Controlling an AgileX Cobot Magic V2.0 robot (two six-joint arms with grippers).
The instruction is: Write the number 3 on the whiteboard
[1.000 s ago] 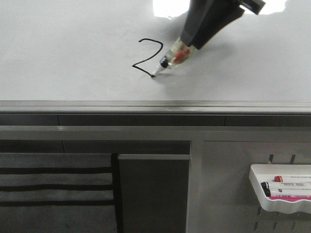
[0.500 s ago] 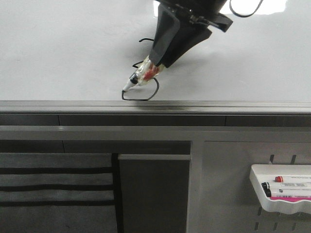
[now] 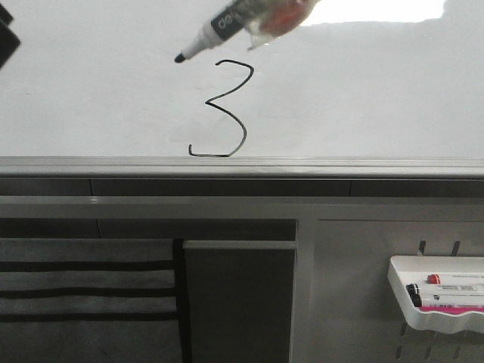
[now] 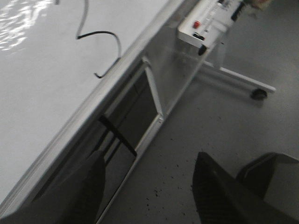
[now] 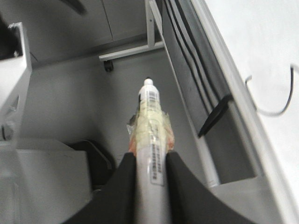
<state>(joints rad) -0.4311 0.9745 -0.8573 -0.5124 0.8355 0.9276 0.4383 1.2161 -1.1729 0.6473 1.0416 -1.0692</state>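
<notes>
A thin black number 3 (image 3: 244,133) stands on the glossy whiteboard (image 3: 91,98), its flat tail just above the grey edge rail (image 3: 340,163). My right gripper (image 5: 150,156) is shut on a white marker (image 5: 152,135) wrapped in tape. In the front view the marker (image 3: 227,26) hangs off the board, above and left of the 3, with its black tip clear of the line. My left gripper (image 4: 147,161) is open and empty, off the board's edge over the floor. The 3 also shows in the left wrist view (image 4: 112,33).
A small white marker tray (image 3: 435,291) with spare markers hangs on the pale slotted panel at lower right. Dark shelves (image 3: 83,291) sit below the rail. A wheeled stand leg (image 4: 257,93) rests on the floor. A dark arm part (image 3: 6,34) shows at the top left edge.
The marker drew the lower curve and flat tail of the 3, then lifted off the board and moved up. The right gripper left the front view.
</notes>
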